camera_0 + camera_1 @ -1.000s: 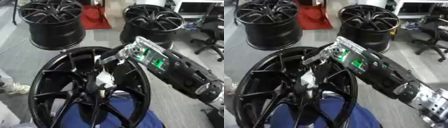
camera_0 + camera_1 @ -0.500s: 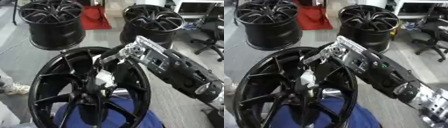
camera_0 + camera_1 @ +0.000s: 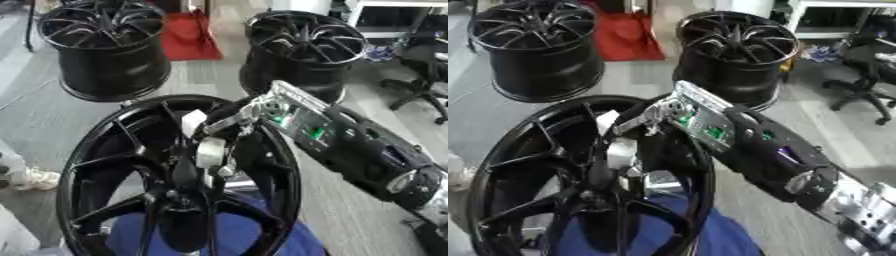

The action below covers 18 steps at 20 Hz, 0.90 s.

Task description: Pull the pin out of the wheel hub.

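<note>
The wheel [image 3: 105,165] is the largest thing here: a black hub with thin spokes, standing tilted in the foreground, below and to the left of the right hand. Under its lower part there is something blue [image 3: 236,235].

The right arm [image 3: 350,150] comes in from the lower right and crosses over the wheel's right rim; it is black with silver parts and a green board on its top. At its end, the right hand [image 3: 229,121] reaches over the inside of the wheel, above the centre. Its fingers are mostly open, by a pale grey, block-shaped piece that hangs just under the hand and points down toward the hub's centre. A small white piece [image 3: 192,121] shows just left of the hand; I cannot tell what it is.

Far behind the hand, two more black wheels stand on the grey floor, one at the back left [image 3: 109,47] and one at the back right [image 3: 302,45]. A red thing [image 3: 191,37] lies between them.

The left hand is not visible.
</note>
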### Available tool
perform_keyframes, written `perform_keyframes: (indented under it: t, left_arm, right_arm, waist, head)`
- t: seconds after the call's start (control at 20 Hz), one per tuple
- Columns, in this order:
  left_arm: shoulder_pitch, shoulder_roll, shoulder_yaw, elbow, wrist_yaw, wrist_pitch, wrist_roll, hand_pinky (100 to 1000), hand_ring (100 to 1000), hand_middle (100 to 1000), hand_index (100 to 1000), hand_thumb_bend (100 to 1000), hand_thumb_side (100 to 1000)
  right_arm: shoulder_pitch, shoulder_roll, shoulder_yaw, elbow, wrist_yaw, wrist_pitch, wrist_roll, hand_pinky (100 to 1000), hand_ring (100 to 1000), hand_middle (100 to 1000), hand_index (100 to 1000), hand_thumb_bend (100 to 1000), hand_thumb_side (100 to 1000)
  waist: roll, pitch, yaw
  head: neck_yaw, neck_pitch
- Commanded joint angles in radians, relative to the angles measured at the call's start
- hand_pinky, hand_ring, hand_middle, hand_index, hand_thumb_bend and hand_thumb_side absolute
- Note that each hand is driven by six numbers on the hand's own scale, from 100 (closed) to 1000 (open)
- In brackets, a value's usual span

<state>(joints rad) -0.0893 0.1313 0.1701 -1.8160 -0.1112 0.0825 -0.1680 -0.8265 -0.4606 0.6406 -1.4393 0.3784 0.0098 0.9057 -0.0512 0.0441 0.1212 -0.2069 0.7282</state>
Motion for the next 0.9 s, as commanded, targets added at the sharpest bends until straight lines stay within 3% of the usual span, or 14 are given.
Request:
perform_keyframes:
  t: [0.05, 0.35, 0.65, 0.9]
  left_arm:
    - [-0.015, 0.014, 0.001, -0.012, -0.002, 0.000, -0.002, 555, 619, 638, 810, 100, 737]
    - [-0.015, 0.014, 0.000, -0.010, -0.002, 0.000, -0.002, 555, 619, 639, 810, 100, 739]
    - [-0.013, 0.017, 0.000, -0.009, -0.003, 0.001, -0.002, 555, 619, 639, 811, 100, 739]
    - [-0.010, 0.022, 0.004, -0.007, -0.005, 0.003, 0.000, 556, 619, 639, 811, 100, 740]
  right_arm:
    - [-0.017, -0.011, -0.012, 0.005, 0.015, -0.004, 0.001, 581, 634, 699, 815, 100, 105]
    - [-0.035, -0.019, -0.023, -0.031, 0.016, 0.009, 0.001, 342, 449, 531, 682, 100, 100]
    - [-0.073, -0.065, -0.032, -0.119, 0.008, 0.033, 0.001, 300, 420, 502, 666, 100, 100]
    - [-0.103, -0.161, -0.079, -0.215, -0.014, 0.065, 0.001, 298, 420, 499, 670, 100, 100]
  waist:
    - [0.005, -0.007, -0.002]
    - [0.004, -0.008, -0.003]
    - [0.000, -0.011, -0.008]
    - [-0.010, -0.018, -0.022]
  head:
    - [-0.002, -0.009]
    - [-0.003, -0.011]
    - [-0.003, -0.009]
    - [0.000, -0.005]
